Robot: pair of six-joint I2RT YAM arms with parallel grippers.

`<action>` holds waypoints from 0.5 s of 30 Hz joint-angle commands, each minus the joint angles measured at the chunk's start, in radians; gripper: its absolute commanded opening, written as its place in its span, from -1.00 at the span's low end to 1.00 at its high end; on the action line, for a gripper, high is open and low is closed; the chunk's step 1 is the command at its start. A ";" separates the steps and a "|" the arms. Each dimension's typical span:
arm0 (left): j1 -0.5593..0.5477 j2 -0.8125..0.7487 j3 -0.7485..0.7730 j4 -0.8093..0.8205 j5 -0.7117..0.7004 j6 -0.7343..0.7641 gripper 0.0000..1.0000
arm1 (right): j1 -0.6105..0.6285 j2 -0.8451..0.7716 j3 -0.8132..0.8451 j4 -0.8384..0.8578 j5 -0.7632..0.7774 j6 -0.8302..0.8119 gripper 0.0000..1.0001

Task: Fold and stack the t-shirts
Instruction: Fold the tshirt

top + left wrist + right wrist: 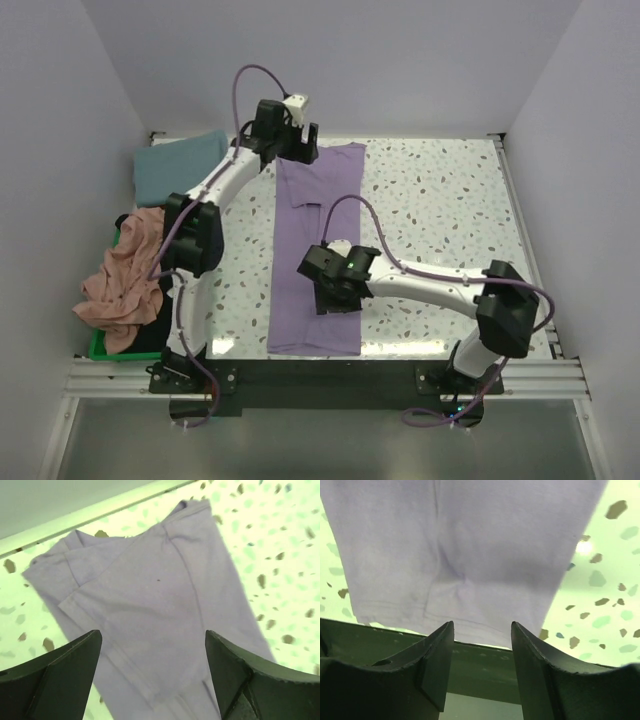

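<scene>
A: Right pincer (482, 630) is sitting closest to the lens, jaws standing apart with nothing between them. It's hovering just over the hem of the lavender t-shirt (470, 545).

B: And the left pincer (152, 645)?

A: Jaws are standing wide, gripping nothing. It's hanging above the collar end, where a sleeve is lying tucked in.

B: So where's the shirt lying?

A: It's lying flat mid-table (440, 200) as a long narrow strip. The collar is pointing at the far edge and the hem is reaching the near edge.

B: How's it going to handle?

A: I'm expecting light, limp, thin knit. It's going to sag and drag, and the layers are likely to slide apart if only the top one gets pinched. I'm thinking of pinching both hem corners through all layers and carrying them toward the collar.

B: What about the rest?

A: The teal t-shirt (180, 160) is lying folded at the far left corner. The salmon t-shirt (125, 280) is bunching up over the green bin (100, 348), well apart from the strip. What looks to be the black t-shirt (152, 332) is showing beneath it.
</scene>
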 commanded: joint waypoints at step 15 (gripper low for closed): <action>-0.261 -1.058 -1.178 -0.204 -0.267 -0.435 0.72 | -0.005 -0.229 -0.349 0.112 -0.156 0.024 0.11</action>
